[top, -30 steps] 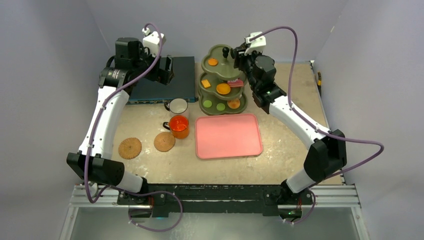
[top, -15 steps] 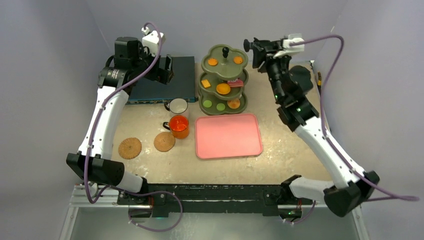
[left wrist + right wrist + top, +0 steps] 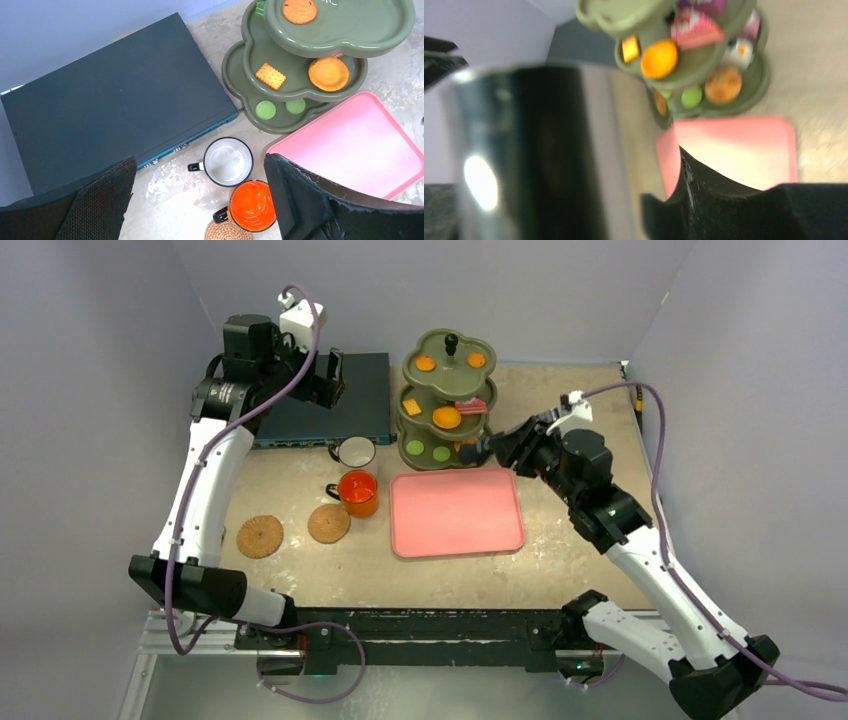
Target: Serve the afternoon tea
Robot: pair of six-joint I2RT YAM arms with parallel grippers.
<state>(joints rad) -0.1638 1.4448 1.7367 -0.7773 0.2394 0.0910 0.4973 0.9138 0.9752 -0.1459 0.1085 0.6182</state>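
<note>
The olive-green three-tier stand stands at the back, with orange biscuits on top, a pink cake on the middle tier and green biscuits on the bottom. The white mug and the orange mug sit left of it, near two cork coasters. My left gripper is open, high over the dark-blue box; the left wrist view shows both mugs below it. My right gripper hangs by the stand's bottom tier; its view is blurred and it is part open, holding a dark, shiny object.
A pink tray lies in front of the stand, right of the orange mug; it also shows in the left wrist view and the right wrist view. Walls close the table at the back and sides.
My right arm has swung from the stand's top tier out to the right, then down to the bottom tier by the tray's far right corner. The left arm has barely moved.
</note>
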